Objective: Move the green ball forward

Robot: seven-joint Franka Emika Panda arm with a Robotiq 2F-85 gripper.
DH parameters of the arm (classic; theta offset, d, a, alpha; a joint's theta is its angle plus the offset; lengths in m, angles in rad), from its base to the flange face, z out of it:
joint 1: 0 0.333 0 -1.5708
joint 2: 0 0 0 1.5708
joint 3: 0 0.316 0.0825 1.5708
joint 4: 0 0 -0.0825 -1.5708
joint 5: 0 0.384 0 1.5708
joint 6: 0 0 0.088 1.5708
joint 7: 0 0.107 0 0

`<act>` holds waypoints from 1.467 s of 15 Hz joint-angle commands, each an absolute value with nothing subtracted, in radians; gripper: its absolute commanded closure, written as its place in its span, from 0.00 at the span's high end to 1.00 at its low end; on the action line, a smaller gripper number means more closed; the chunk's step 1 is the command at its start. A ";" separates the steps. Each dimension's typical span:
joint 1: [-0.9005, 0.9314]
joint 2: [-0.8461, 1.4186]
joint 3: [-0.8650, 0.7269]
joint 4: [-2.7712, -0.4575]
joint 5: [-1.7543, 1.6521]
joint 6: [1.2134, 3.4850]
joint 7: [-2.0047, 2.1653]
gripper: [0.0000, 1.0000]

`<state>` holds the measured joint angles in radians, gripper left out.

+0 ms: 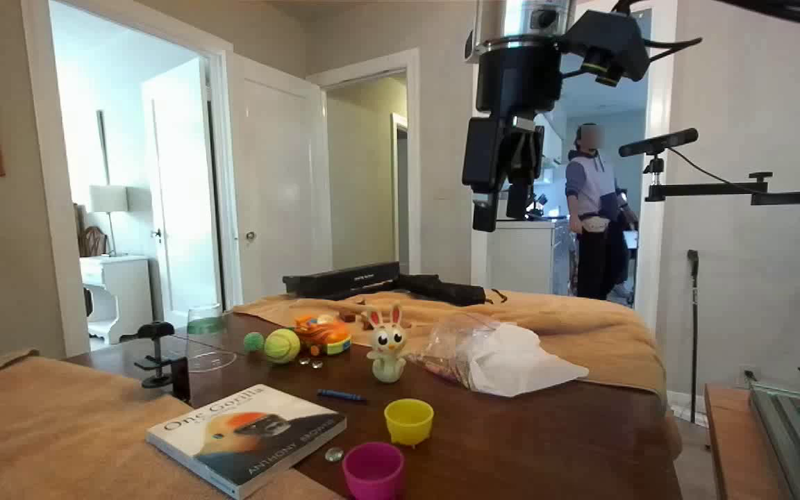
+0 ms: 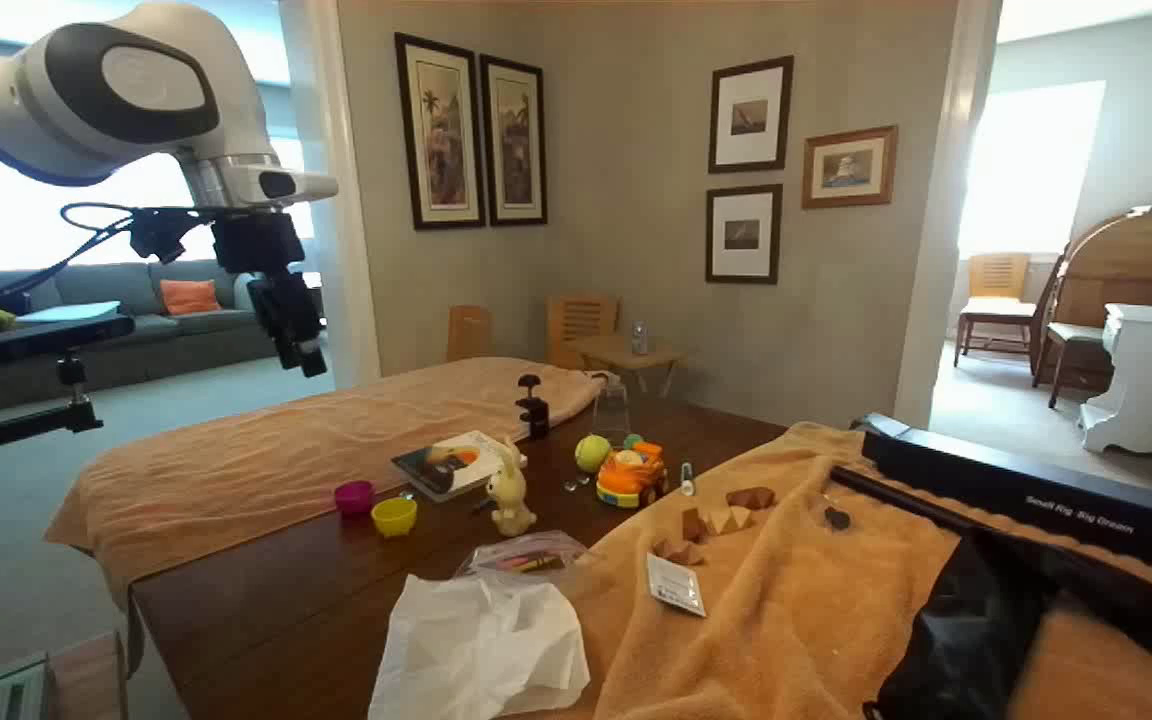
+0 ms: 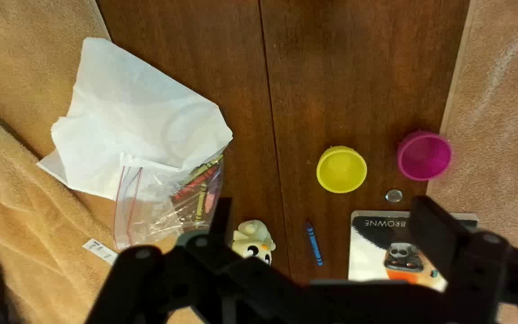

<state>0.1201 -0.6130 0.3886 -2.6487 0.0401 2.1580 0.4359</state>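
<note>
Green ball point(image 1: 282, 346) rests on table point(image 1: 546, 444); gripper point(image 1: 502, 208) hangs, jaws spread.

A person point(image 1: 593, 186), face blurred, and a bottom-cropped pink cup point(image 1: 373, 470) appear in an exterior view; in the wrist view, the pincer point(image 3: 324, 220) partly hides a toy rabbit point(image 3: 253, 236) and book point(image 3: 382, 252).

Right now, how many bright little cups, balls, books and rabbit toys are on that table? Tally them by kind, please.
Bright cups: 2, the yellow cup and the magenta cup
Balls: 2, the lime-green ball and the smaller mint-green ball
Books: 1, the gorilla book
Rabbit toys: 1, the pale rabbit toy
Total: 6
</note>
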 commanded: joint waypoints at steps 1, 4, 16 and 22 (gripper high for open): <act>0.137 -0.609 0.372 -2.647 0.028 2.156 0.445 1.00; 0.137 -0.609 0.372 -2.647 0.028 2.156 0.445 1.00; 0.057 -0.528 0.316 -2.580 -0.003 2.213 0.446 1.00; -0.014 -0.318 0.247 -2.419 -0.011 2.393 0.465 1.00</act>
